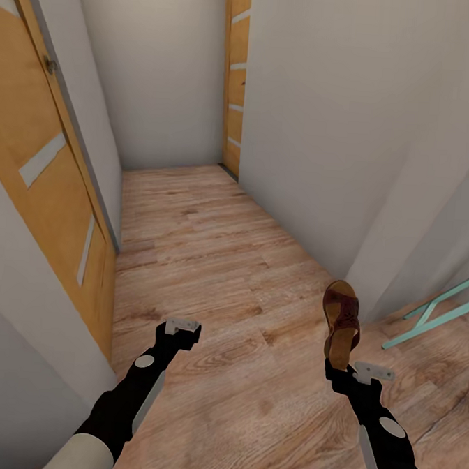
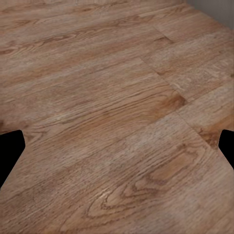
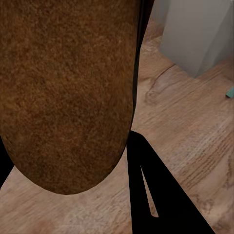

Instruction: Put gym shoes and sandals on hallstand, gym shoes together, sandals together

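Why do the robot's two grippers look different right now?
The right gripper is shut on a brown sandal, lifted off the floor; the left gripper holds nothing. In the left wrist view its fingers stand wide apart over bare wood floor. Both are black and held out above that floor.

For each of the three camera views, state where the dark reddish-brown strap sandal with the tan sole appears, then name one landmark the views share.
Head view: the reddish-brown strap sandal stands upright at lower right, held by the right gripper.
Left wrist view: not in it.
Right wrist view: its tan sole looms close, covering the upper left.
Shared landmark: the light wood-grain plank floor.
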